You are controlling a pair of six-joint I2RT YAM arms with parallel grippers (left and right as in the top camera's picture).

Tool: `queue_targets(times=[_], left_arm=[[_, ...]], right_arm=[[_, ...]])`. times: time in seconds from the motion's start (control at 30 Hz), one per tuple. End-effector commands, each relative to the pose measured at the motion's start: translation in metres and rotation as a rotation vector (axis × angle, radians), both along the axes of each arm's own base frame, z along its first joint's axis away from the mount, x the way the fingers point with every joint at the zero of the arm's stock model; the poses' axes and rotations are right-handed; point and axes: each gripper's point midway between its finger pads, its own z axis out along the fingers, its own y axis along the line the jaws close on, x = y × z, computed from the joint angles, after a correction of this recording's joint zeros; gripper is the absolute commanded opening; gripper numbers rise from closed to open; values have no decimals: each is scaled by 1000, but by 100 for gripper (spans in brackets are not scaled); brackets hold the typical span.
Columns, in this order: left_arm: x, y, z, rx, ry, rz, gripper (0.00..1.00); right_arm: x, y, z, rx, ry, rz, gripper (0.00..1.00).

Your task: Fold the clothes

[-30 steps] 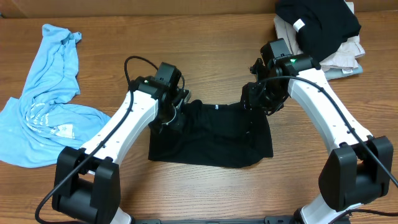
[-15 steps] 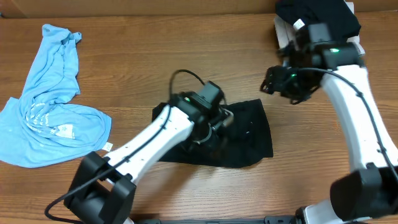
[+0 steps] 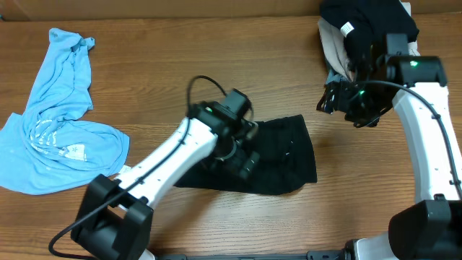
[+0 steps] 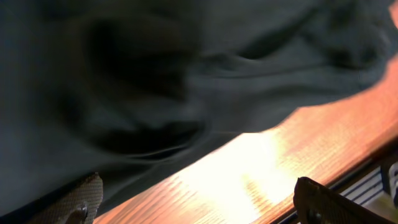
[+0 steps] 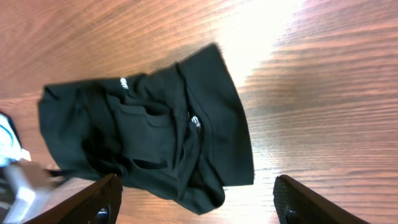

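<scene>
**Both jaws wide, shirt lying free**

Jaws spread wide on the left gripper, nothing pinched, hanging low and close over the middle of the shirt. Nearly the same on the right gripper: mostly parted, empty, high up and well apart from the shirt's upper right corner.

Brown wooden table with plain grain under everything, glaring bright in both wrist views. Left of the shirt, well apart, a crumpled blue garment. Beyond the shirt's upper right corner, a pile of folded clothes, black on beige.

A second ago, both grippers down at the shirt's upper edge, one at each end. Since then, left moved across to the middle, right lifted off toward the pile.

From the right wrist, the whole shirt laid out crumpled, with small white logos plain to see, only faint specks from overhead. From the left wrist, just blurred dark cloth and a strip of wood. Blue garment and pile seen from overhead alone.
</scene>
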Motion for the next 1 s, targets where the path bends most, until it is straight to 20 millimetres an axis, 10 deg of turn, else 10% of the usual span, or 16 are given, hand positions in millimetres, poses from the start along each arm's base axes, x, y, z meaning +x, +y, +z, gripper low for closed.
queue_targets(times=[0.0,0.8,0.97], left_arm=[[22,17,5,12,-16,90,100],[62,91,-1,185,-109,265,100],[73,131,-2,259,-119,371,100]], right_arm=[[-9,7,-16,26,25,21,82],[-29,37,-136,217,-3,43,82],[-28,37,-150,219,4,31,82]])
